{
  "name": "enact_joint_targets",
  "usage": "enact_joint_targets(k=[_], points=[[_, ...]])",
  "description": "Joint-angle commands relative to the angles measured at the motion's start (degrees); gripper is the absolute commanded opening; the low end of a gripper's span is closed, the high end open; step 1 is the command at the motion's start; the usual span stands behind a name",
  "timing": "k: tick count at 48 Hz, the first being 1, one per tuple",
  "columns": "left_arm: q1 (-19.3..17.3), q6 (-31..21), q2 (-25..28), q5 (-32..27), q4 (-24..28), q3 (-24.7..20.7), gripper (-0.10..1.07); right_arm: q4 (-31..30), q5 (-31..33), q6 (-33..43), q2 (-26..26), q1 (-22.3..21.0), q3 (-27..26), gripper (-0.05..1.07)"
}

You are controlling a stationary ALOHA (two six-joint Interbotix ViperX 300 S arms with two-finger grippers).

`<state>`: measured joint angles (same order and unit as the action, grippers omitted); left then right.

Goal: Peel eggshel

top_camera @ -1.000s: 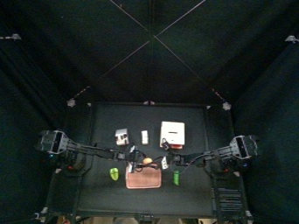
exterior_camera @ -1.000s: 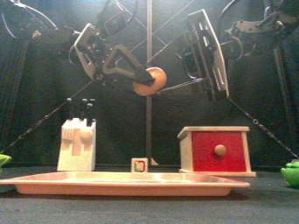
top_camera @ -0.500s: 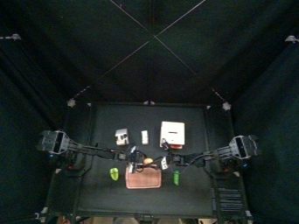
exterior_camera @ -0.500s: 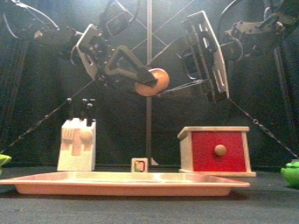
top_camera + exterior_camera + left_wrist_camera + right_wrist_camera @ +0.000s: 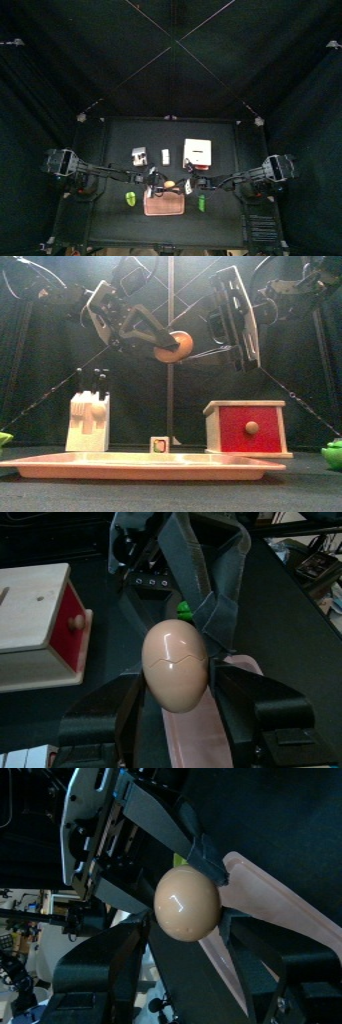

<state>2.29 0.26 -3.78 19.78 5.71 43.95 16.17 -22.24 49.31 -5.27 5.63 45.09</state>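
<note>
Pink tray, nearest, on the table. Directly above it, airborne: egg, eggshel apparently cracked around the middle yet unpeeled, long axis running outward between the left gripper jaws, which clamp it. Right gripper, from the opposite side, jaws spread wide, flanking the egg, seemingly not gripping.

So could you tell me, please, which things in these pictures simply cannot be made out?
- Egg: a crack shows in the left wrist view, but its far side is hidden.
- Right gripper: whether its jaws touch the egg is unclear.
- Small cube behind the pink tray: marking too small in the front view.
- Green pieces: cut off by the front view's edges.
</note>
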Motion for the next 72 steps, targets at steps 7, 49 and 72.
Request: enact_joint_targets(k=[7,49,72], points=[[-0.18,0.09,-1.85,0.44,0.09,0.18,0.53,0.09,-0.35,0.09,-2.29,-0.26,0.0,0.92],[0.0,0.09,-0.79,2.9,0.09,0.18,0.53,-4.22,-0.44,0.09,-3.16,-3.43,-1.05,0.96],[-0.44,0.09,-0.09,3.08,0.09,-0.18,0.53,-4.39,-0.53,0.09,-2.99,-3.6,-1.05,0.96]])
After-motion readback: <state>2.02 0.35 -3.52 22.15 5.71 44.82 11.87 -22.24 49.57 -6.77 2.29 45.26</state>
